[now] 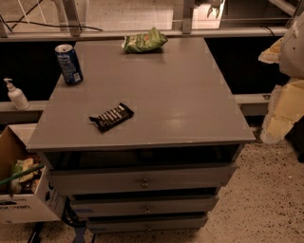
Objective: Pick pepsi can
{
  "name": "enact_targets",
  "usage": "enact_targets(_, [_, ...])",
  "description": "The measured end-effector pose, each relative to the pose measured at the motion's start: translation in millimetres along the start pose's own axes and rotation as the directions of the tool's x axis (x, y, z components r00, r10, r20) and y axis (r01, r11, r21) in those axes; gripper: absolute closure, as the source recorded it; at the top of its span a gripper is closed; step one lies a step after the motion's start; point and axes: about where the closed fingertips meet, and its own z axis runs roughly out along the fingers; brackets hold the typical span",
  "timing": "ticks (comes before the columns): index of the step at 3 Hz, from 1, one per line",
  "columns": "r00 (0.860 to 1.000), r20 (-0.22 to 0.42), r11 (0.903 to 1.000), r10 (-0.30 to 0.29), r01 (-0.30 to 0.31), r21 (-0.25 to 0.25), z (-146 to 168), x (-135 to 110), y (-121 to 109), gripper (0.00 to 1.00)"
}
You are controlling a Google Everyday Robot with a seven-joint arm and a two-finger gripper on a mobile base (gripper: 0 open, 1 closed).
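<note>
The pepsi can (69, 64) is a blue can with a silver top. It stands upright near the far left corner of the grey cabinet top (180, 95). My gripper (211, 6) shows as a pale shape at the right edge of the camera view, just right of the cabinet top and far to the right of the can. It holds nothing that I can see. Pale parts of my arm (287, 95) fill the right edge.
A green snack bag (144, 41) lies at the far edge. A black candy bar with white stripes (112, 116) lies front left. A white pump bottle (16, 94) stands on a ledge left, above a cardboard box (23, 190). Drawers (145, 182) are below.
</note>
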Motion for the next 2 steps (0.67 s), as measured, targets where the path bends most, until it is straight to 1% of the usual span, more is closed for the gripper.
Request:
enact_targets(1, [1.0, 0.003, 1.0, 0.0, 0.0, 0.003, -0.5, -0.4, -0.4, 0.0])
enact_targets(2, [0.996, 0.082, 0.9991, -0.041, 0.041, 0.003, 18.7, -12.6, -2.8, 0.0])
